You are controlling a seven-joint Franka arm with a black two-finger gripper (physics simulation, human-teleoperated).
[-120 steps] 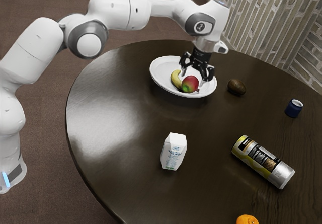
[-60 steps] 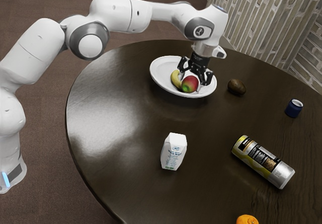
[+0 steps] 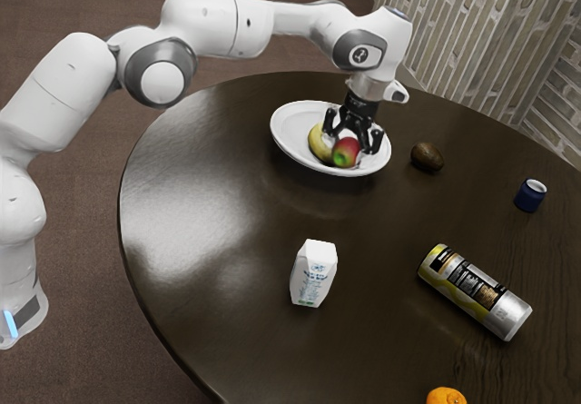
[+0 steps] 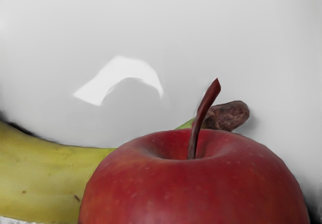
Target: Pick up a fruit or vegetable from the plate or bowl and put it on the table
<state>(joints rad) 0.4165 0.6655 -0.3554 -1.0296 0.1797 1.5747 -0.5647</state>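
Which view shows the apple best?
The wrist view: the apple appears large, its stem clear, though its lower part is cut off. The exterior view shows it small, with a green patch, beside the banana in the bowl.

Red apple [image 3: 345,155], green-patched, stemmed, beside yellow banana [image 3: 317,142], in white bowl [image 3: 289,133]

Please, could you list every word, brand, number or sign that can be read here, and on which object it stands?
No text can be read.
White carton: printed lettering, too small to read.
Yellow-and-silver can: label lettering, too small and blurred.
Robot arm: a round emblem, no readable word.
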